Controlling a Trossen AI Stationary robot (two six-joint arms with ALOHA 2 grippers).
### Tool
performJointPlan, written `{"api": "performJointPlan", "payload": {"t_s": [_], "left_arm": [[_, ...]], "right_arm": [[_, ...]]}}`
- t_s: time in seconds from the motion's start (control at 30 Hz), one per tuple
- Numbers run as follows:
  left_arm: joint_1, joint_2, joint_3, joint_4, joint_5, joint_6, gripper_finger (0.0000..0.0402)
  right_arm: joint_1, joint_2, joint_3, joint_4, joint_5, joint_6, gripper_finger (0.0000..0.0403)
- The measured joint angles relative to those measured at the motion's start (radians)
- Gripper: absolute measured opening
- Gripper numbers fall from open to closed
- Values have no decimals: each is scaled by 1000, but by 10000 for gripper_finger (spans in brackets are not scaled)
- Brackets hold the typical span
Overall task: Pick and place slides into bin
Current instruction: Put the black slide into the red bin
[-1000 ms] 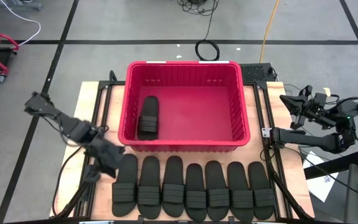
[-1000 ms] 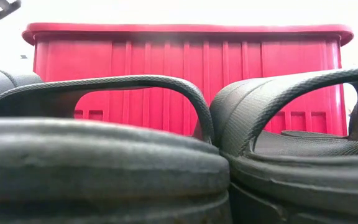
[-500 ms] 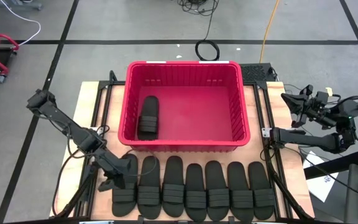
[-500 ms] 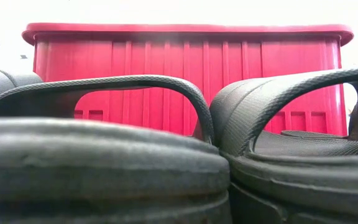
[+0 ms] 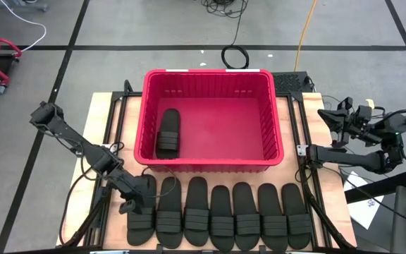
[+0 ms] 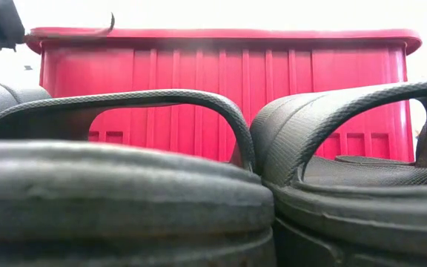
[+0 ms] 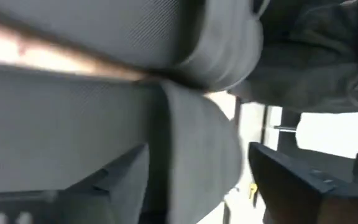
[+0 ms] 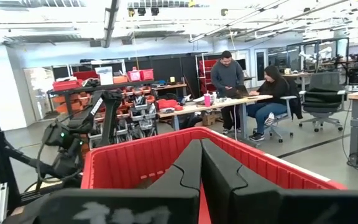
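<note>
Pale wood worktop (image 5: 330, 204): we see seven matte black ribbed-strap rubber slides (image 5: 220, 214) in a row w/ an eighth (image 5: 168, 132) in the slotted red plastic bin (image 5: 277, 134). Left end effector (image 5: 134, 204) spread over leftmost slide; right end effector (image 5: 328, 115) together, right of bin.

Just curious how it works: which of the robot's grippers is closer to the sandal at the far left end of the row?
The left gripper: it is down over that end slide. The right gripper waits off beyond the red bin.
</note>
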Motion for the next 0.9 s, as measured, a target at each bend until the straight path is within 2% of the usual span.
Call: {"api": "performJointPlan", "payload": {"t_s": [0.17, 0.37, 0.53, 0.67, 0.9], "left_arm": [[1, 1, -64, 16, 46, -76, 321], [-3, 1, -137, 224, 73, -152, 329], [-2, 1, -148, 262, 72, -167, 318], [-2, 1, -148, 259, 72, -118, 304], [-2, 1, -148, 227, 88, -55, 260]], "right_arm": [[0, 0, 0, 0, 0, 0, 0], [0, 0, 0, 0, 0, 0, 0], [0, 0, 0, -1, 0, 11, 0], [0, 0, 0, -5, 0, 11, 0], [0, 0, 0, -9, 0, 11, 0]]}}
